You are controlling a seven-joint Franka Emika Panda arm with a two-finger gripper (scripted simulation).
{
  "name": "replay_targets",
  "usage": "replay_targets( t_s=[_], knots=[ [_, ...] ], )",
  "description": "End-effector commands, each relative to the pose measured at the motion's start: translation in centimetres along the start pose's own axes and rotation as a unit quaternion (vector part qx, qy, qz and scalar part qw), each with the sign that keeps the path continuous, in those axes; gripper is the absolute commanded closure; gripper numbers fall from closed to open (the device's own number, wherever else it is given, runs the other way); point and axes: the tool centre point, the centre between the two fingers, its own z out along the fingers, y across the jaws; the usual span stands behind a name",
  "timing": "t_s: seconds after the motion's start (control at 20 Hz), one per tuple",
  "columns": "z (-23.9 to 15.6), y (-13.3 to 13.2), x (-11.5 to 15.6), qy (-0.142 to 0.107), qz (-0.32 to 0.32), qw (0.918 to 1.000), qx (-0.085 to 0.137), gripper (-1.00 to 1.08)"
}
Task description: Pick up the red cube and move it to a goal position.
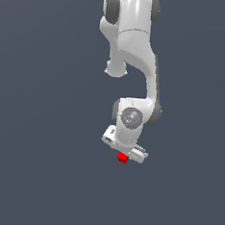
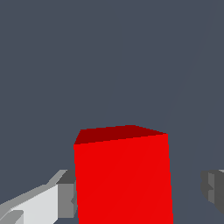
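So we've got the red cube (image 2: 122, 175) sitting right between the fingers (image 2: 65, 199) of the gripper (image 1: 125, 156). In the wrist view one pad looks right up against the cube's side, while the other finger stands off with a clear gap, so the gripper's open a bit wider than the cube and not clamped. In the exterior view the cube pokes out just below the gripper, a little right of centre.

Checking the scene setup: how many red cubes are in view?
1. The red cube sits between the gripper's fingers, one finger beside it, the other apart. The arm may hide others.
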Motion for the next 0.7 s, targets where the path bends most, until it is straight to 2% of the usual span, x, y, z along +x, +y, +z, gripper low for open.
replay_targets(
  t_s=[0.0, 0.05, 0.1, 0.65],
  knots=[
    [0.17, 0.09, 0.21, 0.000, 0.004, 1.0000, -0.001, -0.92],
    [0.17, 0.08, 0.21, 0.000, 0.004, 1.0000, -0.001, -0.92],
    [0.17, 0.08, 0.21, 0.000, 0.004, 1.0000, -0.001, 1.08],
    [0.14, 0.04, 0.17, 0.000, 0.003, 1.0000, -0.001, 1.08]
  ],
)
